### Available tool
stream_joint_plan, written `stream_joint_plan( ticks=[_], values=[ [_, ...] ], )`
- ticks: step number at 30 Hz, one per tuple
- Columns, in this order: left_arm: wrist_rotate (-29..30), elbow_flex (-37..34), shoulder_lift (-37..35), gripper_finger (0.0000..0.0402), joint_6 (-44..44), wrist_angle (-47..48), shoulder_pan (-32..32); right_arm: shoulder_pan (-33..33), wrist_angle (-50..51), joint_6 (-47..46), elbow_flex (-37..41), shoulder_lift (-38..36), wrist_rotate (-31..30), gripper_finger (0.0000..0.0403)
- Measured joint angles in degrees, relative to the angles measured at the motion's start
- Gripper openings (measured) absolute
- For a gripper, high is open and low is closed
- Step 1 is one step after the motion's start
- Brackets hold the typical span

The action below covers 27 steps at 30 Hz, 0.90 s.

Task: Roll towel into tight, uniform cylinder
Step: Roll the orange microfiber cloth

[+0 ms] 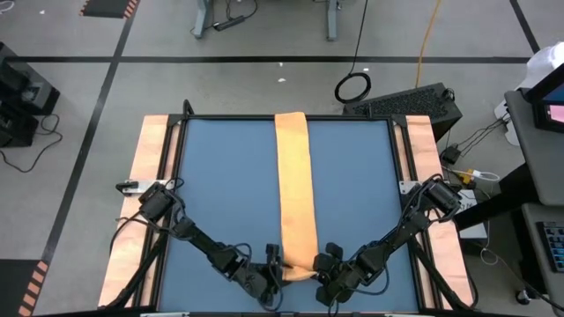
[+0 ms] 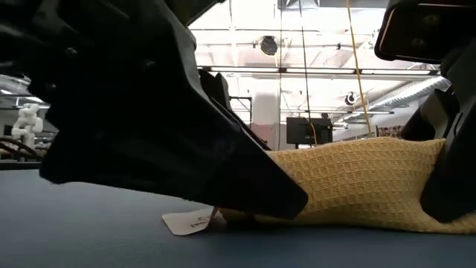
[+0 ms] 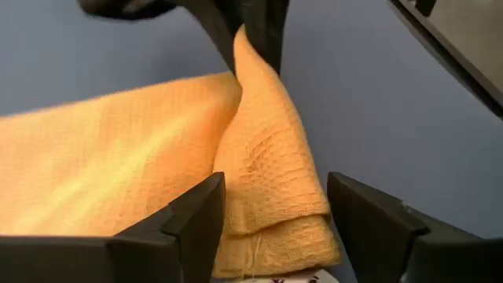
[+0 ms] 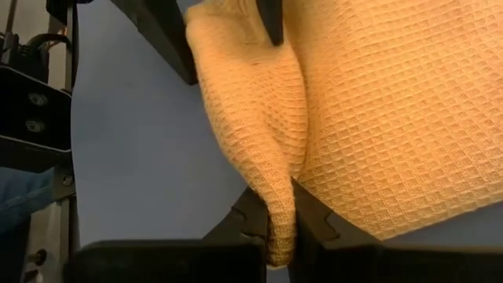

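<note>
The orange-yellow towel (image 1: 295, 194) lies as a long narrow strip down the middle of the blue table, from the far edge to the near edge. Its near end (image 3: 271, 212) is bunched into a doubled fold, with a white tag (image 2: 190, 221) lying on the table beside it. My left gripper (image 1: 275, 264) is open at that near end, one finger on either side of the fold (image 3: 275, 224). My right gripper (image 1: 324, 262) comes in from the near right and is shut on the towel. My right gripper pinches a raised ridge of the towel (image 4: 277, 206) between its two fingers, close to the towel's near end. The fingers slant down from the table's near right. The ridge stands up off the table (image 3: 253, 59), and the cloth around it rests on the surface. I cannot tell whether my left gripper's fingers (image 3: 196, 216) touch the fold between them.
Wooden strips (image 1: 150, 176) run along both sides of the blue table top (image 1: 220, 194). Both arms crowd the near edge. Beyond the far right corner sit a dark keyboard-like unit (image 1: 410, 101) and cables. The blue surface on either side of the strip is bare.
</note>
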<state>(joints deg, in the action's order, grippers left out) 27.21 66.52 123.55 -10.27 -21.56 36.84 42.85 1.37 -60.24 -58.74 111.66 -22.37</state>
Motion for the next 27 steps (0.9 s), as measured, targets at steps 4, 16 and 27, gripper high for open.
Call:
stream_joint_plan(
  ticks=[4,16,27],
  values=[
    [-0.91,0.02,-0.02,0.0193,-3.43,1.94,-0.37,0.00,-0.02,-0.58,0.00,0.00,0.00,0.0009],
    [-12.00,0.11,-0.87,0.0018,-20.31,3.57,-2.37,2.73,0.48,3.70,0.09,-3.04,-2.14,0.0120],
    [-23.14,0.02,-0.73,0.0023,-31.01,0.85,-5.10,13.20,-10.58,29.54,-0.83,0.42,-24.54,0.0225]
  ],
)
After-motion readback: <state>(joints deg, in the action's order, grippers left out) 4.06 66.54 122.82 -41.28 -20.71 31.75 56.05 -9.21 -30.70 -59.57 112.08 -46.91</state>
